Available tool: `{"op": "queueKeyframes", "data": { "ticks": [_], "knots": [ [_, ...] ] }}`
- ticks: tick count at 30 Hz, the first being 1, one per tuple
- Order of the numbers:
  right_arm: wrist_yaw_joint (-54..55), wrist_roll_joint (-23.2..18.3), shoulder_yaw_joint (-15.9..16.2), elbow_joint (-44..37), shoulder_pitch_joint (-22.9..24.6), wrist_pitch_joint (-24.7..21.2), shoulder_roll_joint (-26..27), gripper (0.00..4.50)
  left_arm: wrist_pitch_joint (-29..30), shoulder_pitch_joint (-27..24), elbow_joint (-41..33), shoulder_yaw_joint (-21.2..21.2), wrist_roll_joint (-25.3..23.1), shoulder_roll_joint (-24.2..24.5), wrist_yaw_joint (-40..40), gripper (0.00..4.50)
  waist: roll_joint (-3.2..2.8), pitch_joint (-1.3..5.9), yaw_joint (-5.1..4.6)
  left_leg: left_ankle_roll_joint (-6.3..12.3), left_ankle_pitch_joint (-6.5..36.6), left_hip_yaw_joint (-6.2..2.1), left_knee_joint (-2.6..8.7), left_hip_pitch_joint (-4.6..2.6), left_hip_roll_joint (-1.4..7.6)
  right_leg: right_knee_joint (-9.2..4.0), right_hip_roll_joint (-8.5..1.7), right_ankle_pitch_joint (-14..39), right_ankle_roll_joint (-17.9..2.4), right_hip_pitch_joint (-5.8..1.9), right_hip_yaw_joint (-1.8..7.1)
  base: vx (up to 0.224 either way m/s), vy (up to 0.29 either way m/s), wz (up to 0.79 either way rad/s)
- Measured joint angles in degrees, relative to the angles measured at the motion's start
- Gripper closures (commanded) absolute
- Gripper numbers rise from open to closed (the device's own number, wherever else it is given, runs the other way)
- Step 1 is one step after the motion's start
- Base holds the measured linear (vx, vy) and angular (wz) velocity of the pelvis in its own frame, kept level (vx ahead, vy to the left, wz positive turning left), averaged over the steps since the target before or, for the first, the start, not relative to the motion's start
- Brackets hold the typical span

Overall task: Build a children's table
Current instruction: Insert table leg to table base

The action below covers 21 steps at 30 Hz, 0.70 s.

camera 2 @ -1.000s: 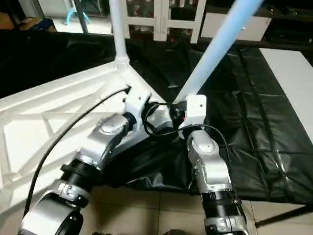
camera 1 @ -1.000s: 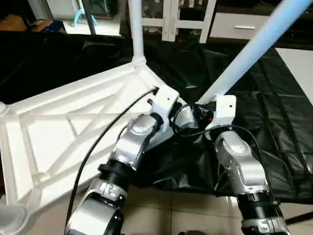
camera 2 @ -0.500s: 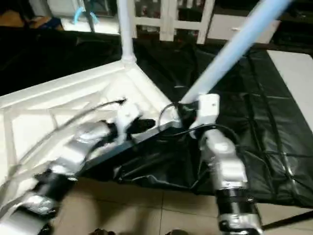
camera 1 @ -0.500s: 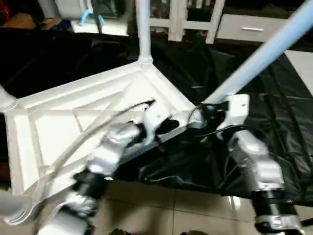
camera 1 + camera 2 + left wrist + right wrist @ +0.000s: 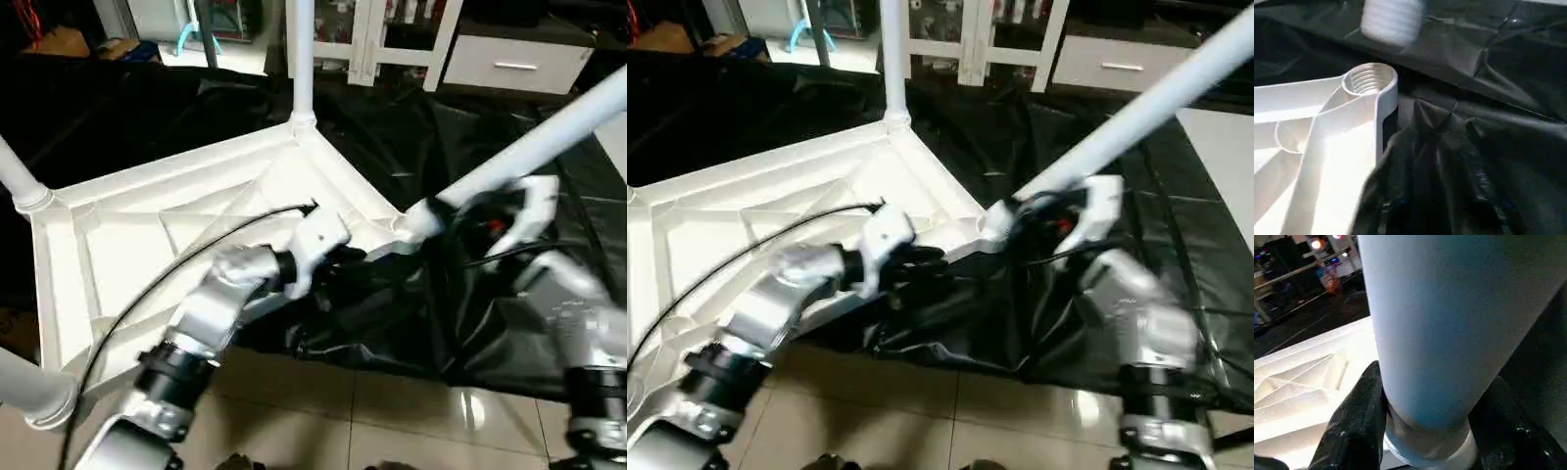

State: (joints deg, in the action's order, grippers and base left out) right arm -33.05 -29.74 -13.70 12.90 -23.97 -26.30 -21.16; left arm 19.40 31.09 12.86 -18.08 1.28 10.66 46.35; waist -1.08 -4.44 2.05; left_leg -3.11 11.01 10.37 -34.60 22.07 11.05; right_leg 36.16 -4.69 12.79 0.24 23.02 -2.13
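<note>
We find the table top (image 5: pixel 176 245) inverted at frame centre-left. The right end effector (image 5: pixel 1425 431) pinches a leg (image 5: pixel 529 147) above the empty socket (image 5: pixel 1369 81). The left end effector is slightly open.

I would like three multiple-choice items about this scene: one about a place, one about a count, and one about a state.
1. Where does the table top lie?
A) on a black sheet
B) inside a cabinet
C) on a chair

2. How many legs already stand in corner sockets?
A) one
B) three
C) four

3. How is the leg in the right gripper?
A) screwed fully in
B) lying flat on the floor
C) tilted, its threaded end apart from the empty socket

Answers:
1 A, the sheet spreads under the top.
2 B, legs rise at the far, left and near-left corners.
3 C, the left wrist view shows a gap between end and socket.
</note>
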Motion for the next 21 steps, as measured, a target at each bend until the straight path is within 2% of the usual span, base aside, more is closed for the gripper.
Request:
{"op": "queueKeyframes", "data": {
  "ticks": [3,6,9,12,13,20,21],
  "knots": [
    [-0.02,-0.64,-0.74,-3.42,1.6,-1.14,-1.34,2.59,0.22,1.63,2.21,-1.03,-1.22,-1.19,-3.05,2.87,-0.1,0.06,-0.03,0.02,-0.01,-0.01,-0.02,0.01,0.0,0.01,0.0,-0.02,0.02,0.0,-0.01,0.0,0.0,0.0],
    [-0.26,-1.3,-1.18,-7.24,3.97,-2.72,-2.53,2.59,0.25,2.81,4.73,-1.62,-2.88,-1.62,-5.27,2.84,-0.29,0.15,0.02,0.03,-0.01,-0.03,-0.04,0.03,0.0,-0.01,0.01,-0.05,0.06,0.0,-0.02,0.0,0.0,0.0],
    [-0.97,-1.9,-1.2,-10.93,6.9,-4.34,-3.33,2.59,0.13,3.08,7.25,-1.61,-4.6,-1.49,-6.97,2.42,-0.45,0.25,0.05,0.03,-0.01,-0.04,-0.07,0.05,0.0,0.0,0.0,-0.07,0.1,0.0,-0.03,0.0,0.0,0.0],
    [-1.35,-2.29,-0.78,-14.3,10.03,-5.97,-3.86,2.59,0.13,3.3,9.57,-1.49,-6.23,-0.92,-8.52,2.4,-0.54,0.31,0.02,0.03,-0.01,-0.06,-0.14,0.04,0.01,0.0,0.0,-0.12,0.16,-0.02,-0.01,0.0,0.0,0.0],
    [-1.39,-2.35,-0.68,-14.51,10.3,-6.16,-3.86,2.59,0.13,3.31,9.85,-1.49,-6.47,-0.83,-8.61,2.25,-0.55,0.31,-0.05,0.03,-0.01,-0.06,-0.18,0.05,0.0,0.01,0.0,-0.13,0.15,-0.02,0.0,0.0,0.0,0.0],
    [0.66,-2.29,0.71,-19.21,11.59,-7.4,-3.65,2.59,0.05,3.49,12.39,-1.55,-7.15,-1.12,-9.77,2.15,-0.79,0.48,0.1,0.12,-0.08,-0.06,-0.3,-0.03,-0.03,0.01,-0.07,-0.28,0.12,-0.21,-0.01,0.0,0.0,0.0],
    [1.27,-1.91,0.87,-19.58,11.62,-7.42,-3.61,2.59,-0.46,3.66,12.93,-1.54,-7.19,-1.16,-9.9,2.44,-0.8,0.49,0.11,0.13,-0.08,-0.06,-0.31,-0.04,-0.04,0.01,-0.08,-0.29,0.11,-0.23,-0.01,0.0,0.0,0.0]
  ]
}}
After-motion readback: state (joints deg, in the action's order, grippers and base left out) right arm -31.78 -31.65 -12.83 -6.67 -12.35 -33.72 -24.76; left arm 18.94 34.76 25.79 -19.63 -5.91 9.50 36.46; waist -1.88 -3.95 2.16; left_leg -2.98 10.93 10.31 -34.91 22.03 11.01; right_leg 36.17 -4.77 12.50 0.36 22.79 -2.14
